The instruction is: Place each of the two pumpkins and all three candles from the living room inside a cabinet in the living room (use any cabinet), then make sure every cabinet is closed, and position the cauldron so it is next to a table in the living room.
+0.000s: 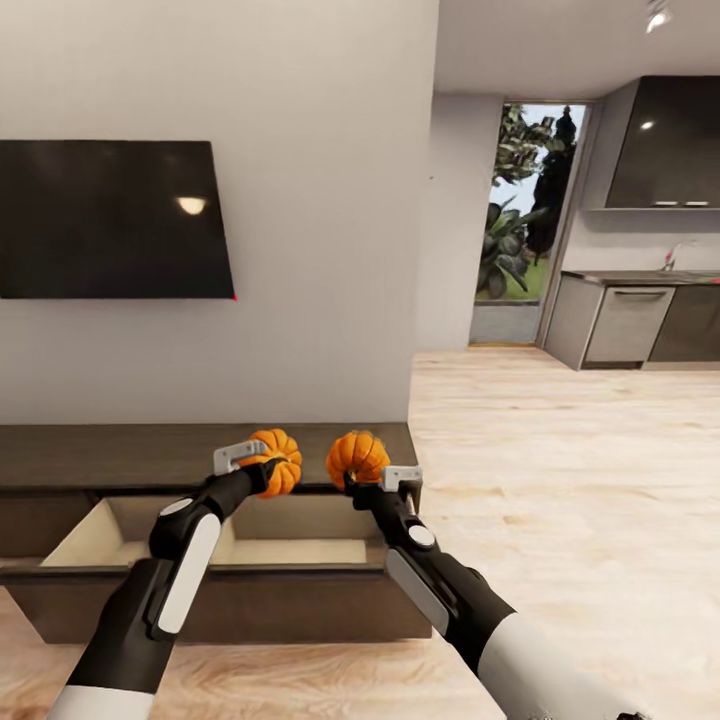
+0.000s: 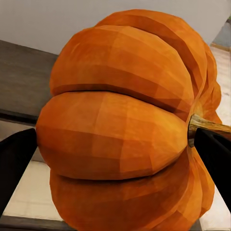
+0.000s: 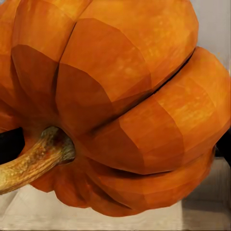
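Two pumpkins, a left one (image 1: 277,459) and a right one (image 1: 356,458), one open cabinet drawer (image 1: 230,540), one wall television (image 1: 112,218).

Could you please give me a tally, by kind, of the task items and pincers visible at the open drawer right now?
Pumpkins: 2 (left pumpkin, right pumpkin)
Pincers: 2 (left pincer, right pincer, each shut on a pumpkin)
Open cabinet drawers: 1 (drawer)
Total: 5
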